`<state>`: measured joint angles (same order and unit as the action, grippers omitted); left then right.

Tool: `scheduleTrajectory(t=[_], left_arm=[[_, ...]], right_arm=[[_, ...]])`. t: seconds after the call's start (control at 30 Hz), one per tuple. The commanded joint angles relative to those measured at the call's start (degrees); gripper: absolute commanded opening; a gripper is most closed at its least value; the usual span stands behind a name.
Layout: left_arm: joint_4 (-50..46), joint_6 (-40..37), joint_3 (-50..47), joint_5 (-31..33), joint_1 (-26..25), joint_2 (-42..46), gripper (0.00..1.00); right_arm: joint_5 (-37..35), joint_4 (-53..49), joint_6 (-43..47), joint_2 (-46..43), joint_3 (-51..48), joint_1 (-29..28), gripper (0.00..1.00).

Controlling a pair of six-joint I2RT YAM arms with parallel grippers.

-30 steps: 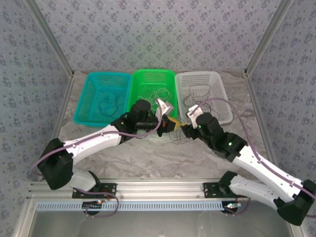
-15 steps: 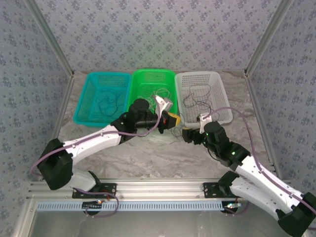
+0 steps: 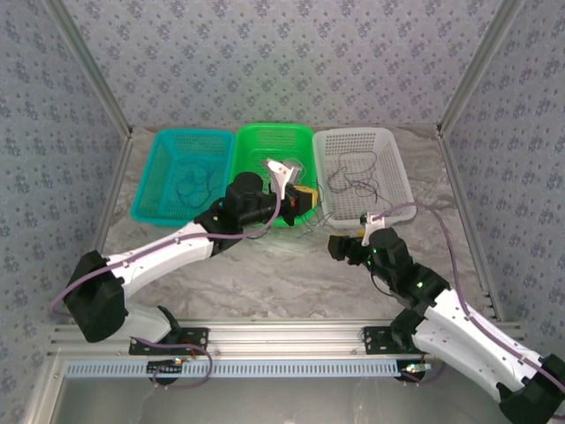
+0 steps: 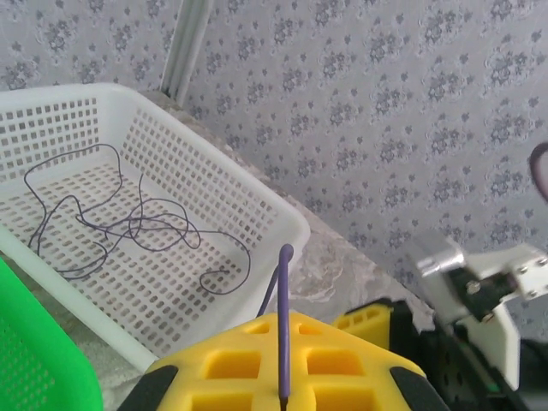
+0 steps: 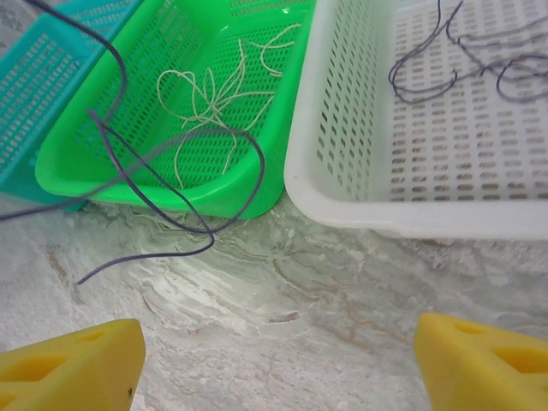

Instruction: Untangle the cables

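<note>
Top external view: three baskets sit in a row on a marbled table (image 3: 265, 274), and the green basket (image 3: 274, 128) in the middle serves as the landmark. A teal basket (image 3: 190, 132) touches its left side and a white basket (image 3: 353, 132) touches its right side.

The left gripper (image 3: 302, 199) hangs at the green basket's front right corner. Its yellow fingers are clenched on a single dark cable (image 4: 283, 325), which the left wrist view shows rising straight up from between them. Holding it high there looks meant to lift this strand free of the others.

From the right wrist view, that dark cable loops down over the green basket's front wall, and its loose end rests on the table just in front of the basket.

The right gripper (image 3: 339, 246) hovers low in front and to the right of the green basket, well apart from the cable. Its fingertips (image 5: 68, 360) are spread wide with nothing between them, likely ready to take the trailing end.

Sorted strands show the purpose of the layout: pale cables (image 5: 210, 103) lie inside the green basket, dark cables (image 4: 128, 227) lie in the basket to its right, and thin cables (image 3: 196, 184) lie in the basket to its left, their colour too faint to tell.
</note>
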<state>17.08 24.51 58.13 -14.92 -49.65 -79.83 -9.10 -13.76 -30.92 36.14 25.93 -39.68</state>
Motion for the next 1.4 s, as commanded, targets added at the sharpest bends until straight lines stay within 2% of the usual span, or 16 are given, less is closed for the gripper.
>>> scheduleTrajectory(t=[0.0,0.13,0.57,1.13,1.2,1.37], left_arm=[[3.6,1.5,1.9,3.4,-0.8,-0.5,0.00],[4.8,1.9,2.7,5.2,-1.7,-0.7,0.00],[6.0,0.8,4.5,7.3,-4.6,-2.3,0.00],[9.5,0.9,6.5,7.1,-6.8,-4.2,0.00],[9.9,1.2,6.4,7.0,-6.9,-4.4,0.00],[10.8,1.4,6.5,6.7,-6.9,-4.4,0.00]], right_arm=[[1.3,5.9,-8.8,0.3,-3.6,-0.2,0.84],[2.3,11.7,-13.0,2.5,-5.6,-0.1,0.84],[7.8,24.3,-18.5,5.7,-7.9,3.6,0.87],[12.4,31.2,-19.3,16.7,-3.6,6.8,0.81],[12.7,31.2,-19.1,17.5,-3.2,7.0,0.78],[13.0,30.6,-19.3,19.0,-3.3,7.6,0.59]])
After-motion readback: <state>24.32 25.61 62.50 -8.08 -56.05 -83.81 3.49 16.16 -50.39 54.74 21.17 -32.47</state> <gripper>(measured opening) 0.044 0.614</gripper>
